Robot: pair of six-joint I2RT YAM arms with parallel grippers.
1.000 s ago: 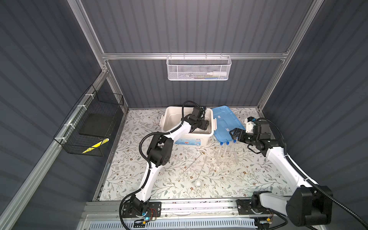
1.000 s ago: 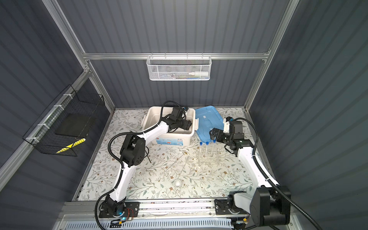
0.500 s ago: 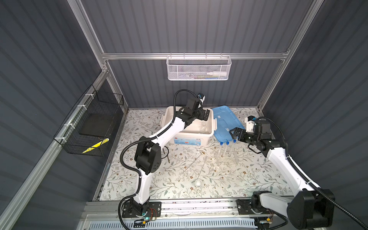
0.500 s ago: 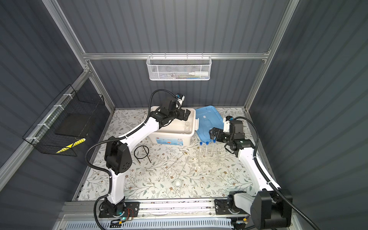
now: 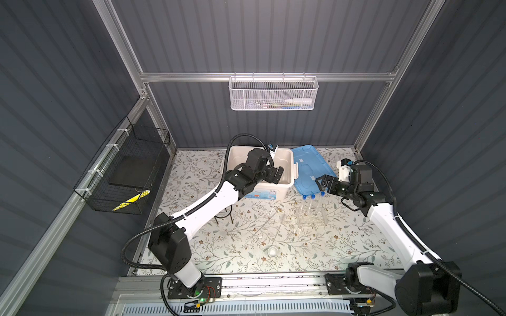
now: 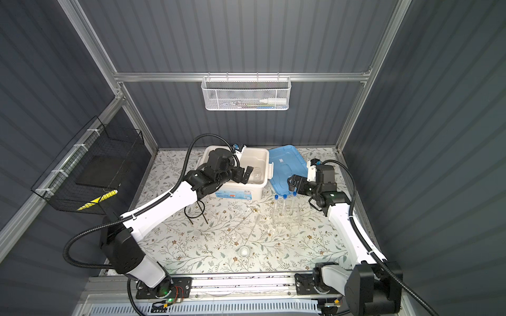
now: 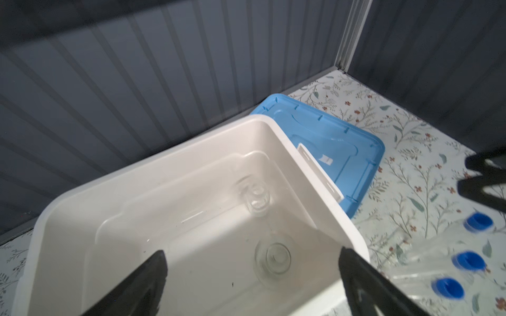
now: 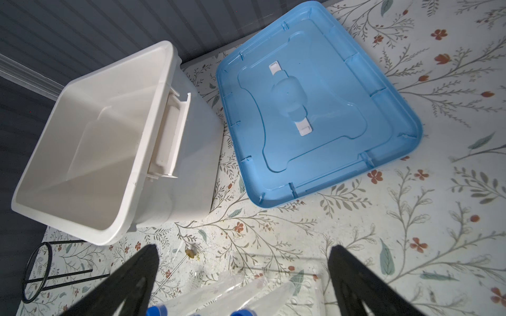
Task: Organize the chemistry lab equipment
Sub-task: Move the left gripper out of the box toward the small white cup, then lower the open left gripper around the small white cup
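A clear, round-mouthed glass vessel [image 7: 273, 258] and a smaller clear glass piece [image 7: 257, 201] are sitting on the smooth floor of the white plastic box [image 7: 191, 142], near the wall that is facing the lid. The left claw [image 7: 252, 258] is hanging over the box's open top, its black fingers spread wide with nothing between them.

Just in front of the box, three slim clear test tubes [image 5: 312, 203] with round blue caps are standing in a transparent rack [image 5: 315, 219] on the bench [image 5: 246, 246]. The right claw [image 5: 324, 182] is hovering above those caps, its fingers spread wide too and gripping nothing.

A thin clear rod [image 6: 252, 227] is lying flat on the bench beside the rack. The black wire tripod [image 6: 195, 210], a ring on thin straight legs, is standing near the box's front corner, partly under the left arm. A small round white dish [image 5: 272, 251] is sitting alone toward the front edge.

The glossy blue lid [image 8: 315, 95], rectangular with rounded corners, is lying inside-up beside the box on the matte, floral-printed bench.
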